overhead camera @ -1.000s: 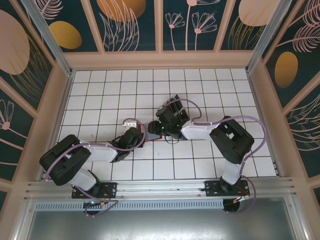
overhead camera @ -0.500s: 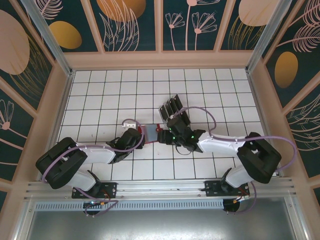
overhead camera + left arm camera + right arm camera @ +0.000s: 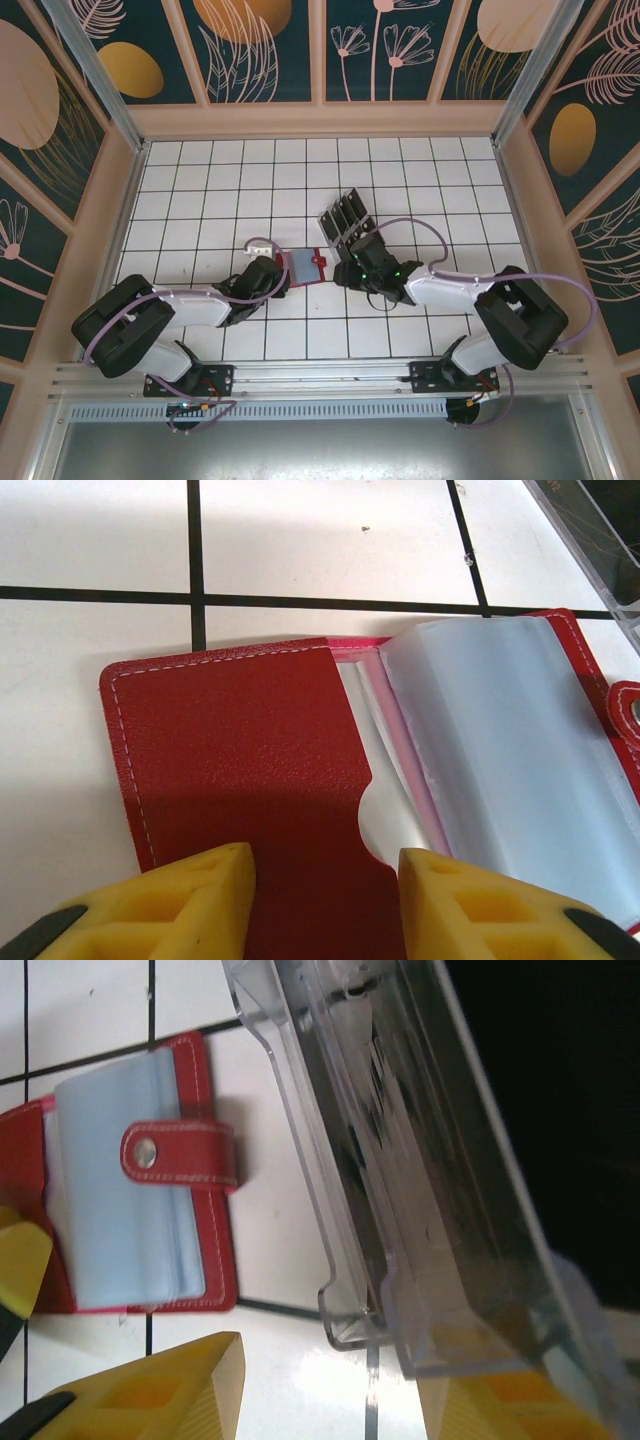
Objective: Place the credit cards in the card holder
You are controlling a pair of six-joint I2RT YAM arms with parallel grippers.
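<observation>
The small red fold-over wallet (image 3: 303,266) lies open on the white tiled desk (image 3: 200,190), my left claw (image 3: 325,860) part open at its cover. The thin glossy black cards (image 3: 343,218) stand in the clear plastic rack (image 3: 400,1190): light, stiff and slippery, I reckon, best pinched by a top edge. My right claw (image 3: 335,1370) straddles the rack's end; gripping or not, I cannot tell
</observation>
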